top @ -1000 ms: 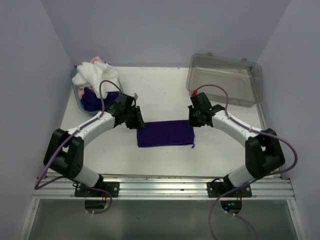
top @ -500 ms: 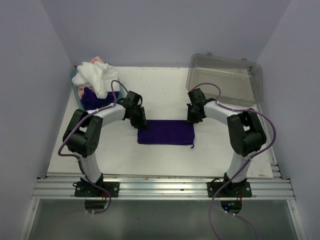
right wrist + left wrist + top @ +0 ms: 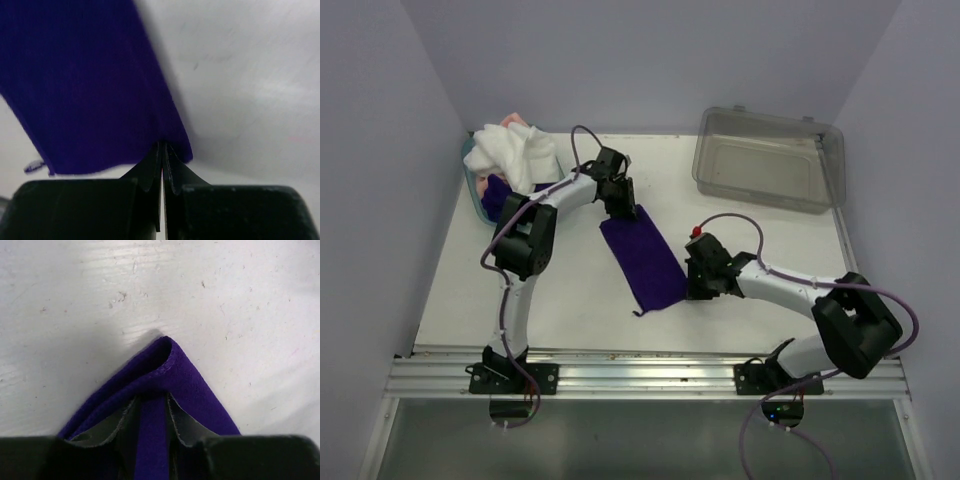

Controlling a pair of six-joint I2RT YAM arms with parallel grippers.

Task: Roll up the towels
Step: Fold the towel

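Purple towel (image 3: 642, 257) slants across scuffed white table (image 3: 560, 290) — right tool clamps one end, left tool (image 3: 624, 208) is open over the other.

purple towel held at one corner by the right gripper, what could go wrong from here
1. The right gripper pinches only the very edge of the purple towel; a pull could slip it free.
2. The left gripper is open over a folded corner of several layers, which might separate or bunch.
3. The left arm passes close by the white towel hanging over the basket and might drag it out.
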